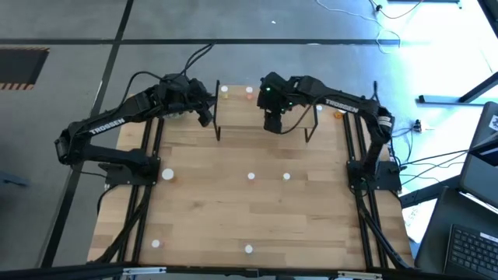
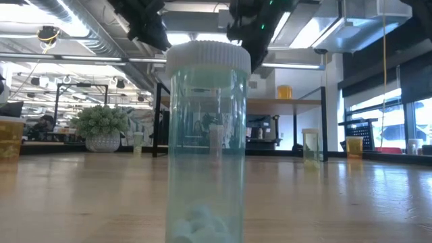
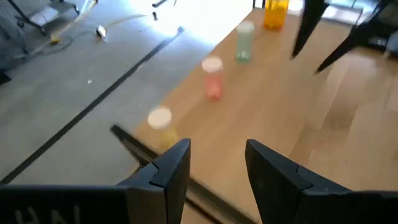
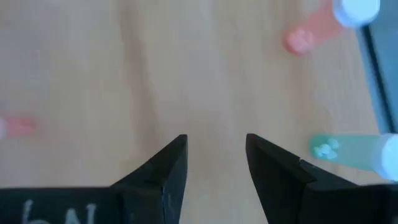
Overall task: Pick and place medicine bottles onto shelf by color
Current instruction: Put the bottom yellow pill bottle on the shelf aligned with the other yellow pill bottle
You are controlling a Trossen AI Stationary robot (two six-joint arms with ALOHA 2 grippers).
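1. The left gripper point(image 3: 217, 165) has its fingers parted a moderate way with nothing between them. It hangs over the left end of the shelf point(image 1: 268, 109), at the far edge of the worktop point(image 1: 233, 194).
2. The right gripper point(image 4: 216, 158) also has its fingers parted and empty. It points down over the middle of the shelf board, and both arms look ready either to leave the shelf or to fetch another bottle.
3. On the shelf, near the left gripper, stands a row along the far edge: a yellowish bottle point(image 3: 160, 121), a pink bottle point(image 3: 212, 78), a green bottle point(image 3: 244, 42) and a larger orange bottle point(image 3: 275, 12). They stand apart from one another, seemingly one colour to each spot.
4. Bottles not yet sorted stand scattered on the worktop, well apart: two near the middle point(image 1: 251, 177), one by the left arm's base point(image 1: 167, 175), and two near the front edge point(image 1: 248, 250).
5. A green-tinted bottle with a white cap point(image 2: 206, 142) stands upright right before the low camera.
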